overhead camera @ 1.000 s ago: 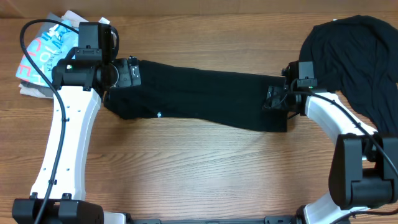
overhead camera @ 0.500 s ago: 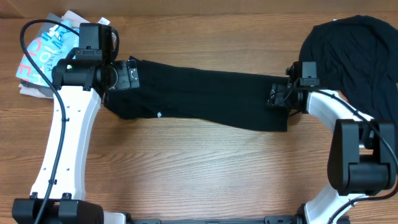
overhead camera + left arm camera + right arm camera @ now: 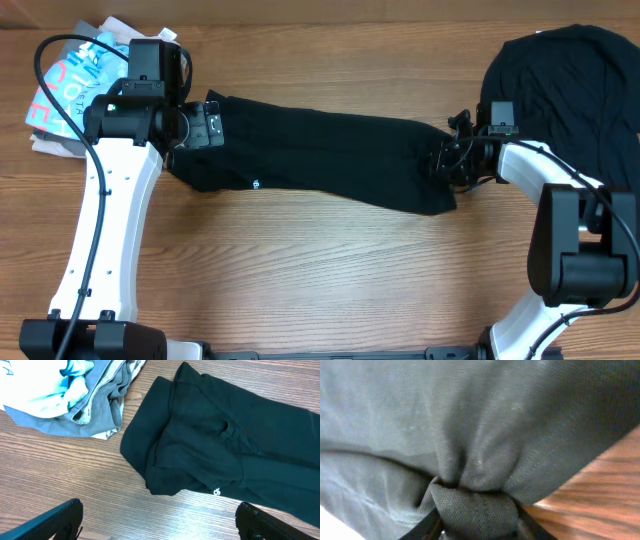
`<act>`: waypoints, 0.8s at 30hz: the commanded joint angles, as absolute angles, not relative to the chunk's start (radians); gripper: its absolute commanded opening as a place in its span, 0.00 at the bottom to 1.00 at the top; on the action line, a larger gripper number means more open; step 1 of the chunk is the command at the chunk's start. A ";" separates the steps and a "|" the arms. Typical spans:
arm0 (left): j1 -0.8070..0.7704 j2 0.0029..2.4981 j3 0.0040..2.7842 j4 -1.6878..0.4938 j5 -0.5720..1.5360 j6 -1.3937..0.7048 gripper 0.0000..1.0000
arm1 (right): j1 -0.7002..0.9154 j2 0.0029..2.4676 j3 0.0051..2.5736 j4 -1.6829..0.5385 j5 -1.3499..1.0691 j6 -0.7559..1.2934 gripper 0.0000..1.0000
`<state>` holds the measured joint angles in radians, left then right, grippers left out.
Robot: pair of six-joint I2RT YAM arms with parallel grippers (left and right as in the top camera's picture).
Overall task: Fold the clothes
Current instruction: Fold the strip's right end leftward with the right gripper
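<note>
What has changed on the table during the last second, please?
The right gripper shifted slightly left, pinching the right end of the long black T-shirt and bunching its lower corner inward. The open left gripper, the black heap and the light-blue-and-grey pile stayed put.

**Soft Cloth on Grained Wood**

The black T-shirt (image 3: 330, 160) is matt knit cloth, soft and creased. Up close, where the right gripper (image 3: 477, 527) bunches it, the weave looks fine and faintly fuzzy. The surface (image 3: 300, 270) beneath the T-shirt is wood-grained, smooth, with a low sheen. Left of the T-shirt lie a light blue shirt (image 3: 50, 400) of thin, smooth cloth and a grey garment (image 3: 100, 410) with a stitched hem. The left arm (image 3: 100, 230) above that end has a white, glossy plastic shell.
</note>
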<state>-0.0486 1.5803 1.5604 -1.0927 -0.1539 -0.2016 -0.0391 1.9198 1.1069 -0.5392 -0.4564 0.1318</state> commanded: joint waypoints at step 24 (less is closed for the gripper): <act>-0.045 1.571 1.583 -1.095 -0.168 -0.179 1.00 | -0.047 1.859 1.459 -1.023 -0.429 0.117 0.04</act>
